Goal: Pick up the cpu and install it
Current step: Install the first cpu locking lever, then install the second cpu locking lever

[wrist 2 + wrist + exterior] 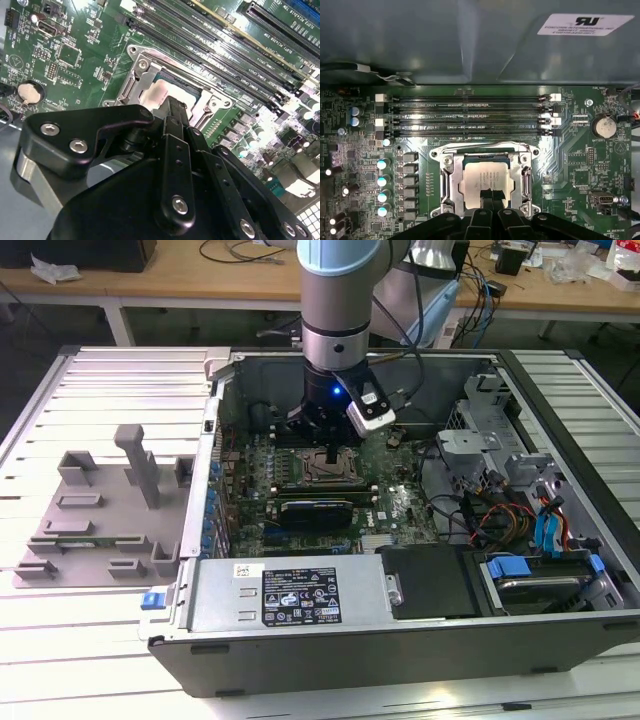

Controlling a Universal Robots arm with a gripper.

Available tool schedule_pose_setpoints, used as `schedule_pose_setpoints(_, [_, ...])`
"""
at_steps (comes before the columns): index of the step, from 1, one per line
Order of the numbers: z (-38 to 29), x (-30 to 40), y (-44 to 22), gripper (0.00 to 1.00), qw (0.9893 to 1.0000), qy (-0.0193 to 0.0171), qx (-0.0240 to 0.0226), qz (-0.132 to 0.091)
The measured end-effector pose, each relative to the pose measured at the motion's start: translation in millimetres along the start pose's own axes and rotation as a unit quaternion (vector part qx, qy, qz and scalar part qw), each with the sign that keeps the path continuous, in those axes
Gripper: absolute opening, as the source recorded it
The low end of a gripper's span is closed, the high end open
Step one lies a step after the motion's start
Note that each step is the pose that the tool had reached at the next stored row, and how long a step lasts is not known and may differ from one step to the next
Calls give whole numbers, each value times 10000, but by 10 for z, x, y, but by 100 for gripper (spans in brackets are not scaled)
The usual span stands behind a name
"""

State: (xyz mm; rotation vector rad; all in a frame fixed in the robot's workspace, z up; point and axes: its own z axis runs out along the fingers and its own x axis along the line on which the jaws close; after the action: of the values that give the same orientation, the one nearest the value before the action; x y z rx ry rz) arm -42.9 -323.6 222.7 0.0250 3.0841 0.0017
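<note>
The cpu (485, 176), a small square chip with a silver-grey top plate, lies flat inside the metal socket frame (446, 172) on the green motherboard (395, 505). In the second wrist view the cpu (161, 93) shows partly behind the black fingers. My gripper (490, 193) hangs just over the chip's near edge, its two narrow fingertips pressed together with nothing between them. In the exterior view the gripper (325, 440) stands low inside the open computer case, straight above the cpu (328, 464).
Memory slots (470, 117) run beside the socket, and the case wall (470, 45) rises behind them. A grey fixture tray (100, 510) sits outside the case at the exterior view's left. Drive cages and cables (500, 500) crowd the right; a power supply (290, 592) lies in front.
</note>
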Motion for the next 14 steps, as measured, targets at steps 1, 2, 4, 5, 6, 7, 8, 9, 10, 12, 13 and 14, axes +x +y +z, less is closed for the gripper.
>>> schedule_pose_setpoints(1, [-2, 0, 0, 11, 10000, 0, 0, -1])
schedule_pose_setpoints(2, [-16, -1, 1, 11, 10000, -1, -2, -1])
schedule_pose_setpoints(4, [-69, -4, 0, 11, 10000, 0, -1, 0])
schedule_pose_setpoints(5, [-92, -6, 0, 11, 10000, 0, 0, -1])
schedule_pose_setpoints(6, [-105, -6, 0, 11, 10000, 0, 0, -1])
schedule_pose_setpoints(7, [-120, -7, 0, 11, 10000, 0, 0, 0])
schedule_pose_setpoints(8, [-126, -8, 0, 11, 10000, -1, 0, -1])
schedule_pose_setpoints(9, [-126, -8, 1, 11, 10000, -1, -1, -1])
schedule_pose_setpoints(10, [-126, -8, 1, 11, 10000, -1, -1, -1])
schedule_pose_setpoints(12, [-140, -8, 0, 11, 10000, 0, 0, -1])
schedule_pose_setpoints(13, [-140, -9, 0, 11, 10000, 0, 0, -1])
schedule_pose_setpoints(14, [-141, -8, 0, 11, 10000, 0, 0, -1])
